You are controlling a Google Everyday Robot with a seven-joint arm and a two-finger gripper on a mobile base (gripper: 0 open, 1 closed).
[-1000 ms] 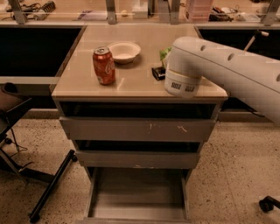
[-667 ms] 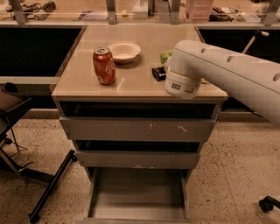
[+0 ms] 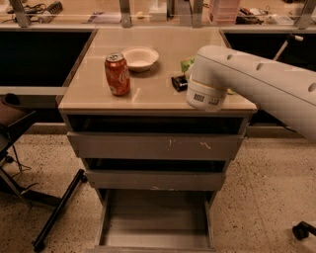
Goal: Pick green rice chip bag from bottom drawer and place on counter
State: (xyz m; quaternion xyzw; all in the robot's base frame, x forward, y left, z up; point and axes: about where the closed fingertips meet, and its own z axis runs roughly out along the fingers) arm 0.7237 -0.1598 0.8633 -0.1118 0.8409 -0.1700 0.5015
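Note:
The green rice chip bag (image 3: pixel 187 64) lies on the right side of the beige counter (image 3: pixel 148 96), mostly hidden behind my white arm (image 3: pixel 207 86). My gripper is hidden behind that arm segment, over the right part of the counter by the bag. A small black piece (image 3: pixel 178 82) shows just left of the arm; I cannot tell whether it is a packet or part of the gripper. The bottom drawer (image 3: pixel 154 222) is pulled open below, and its grey floor is bare.
An orange soda can (image 3: pixel 117 74) and a white bowl (image 3: pixel 140 58) stand on the left half of the counter. The two upper drawers (image 3: pixel 155 146) are slightly open. A black chair base (image 3: pixel 54 217) is at the left, and a cluttered bench (image 3: pixel 158 10) runs along the back.
The arm has edged slightly down; the bag, can, bowl and drawers have not moved.

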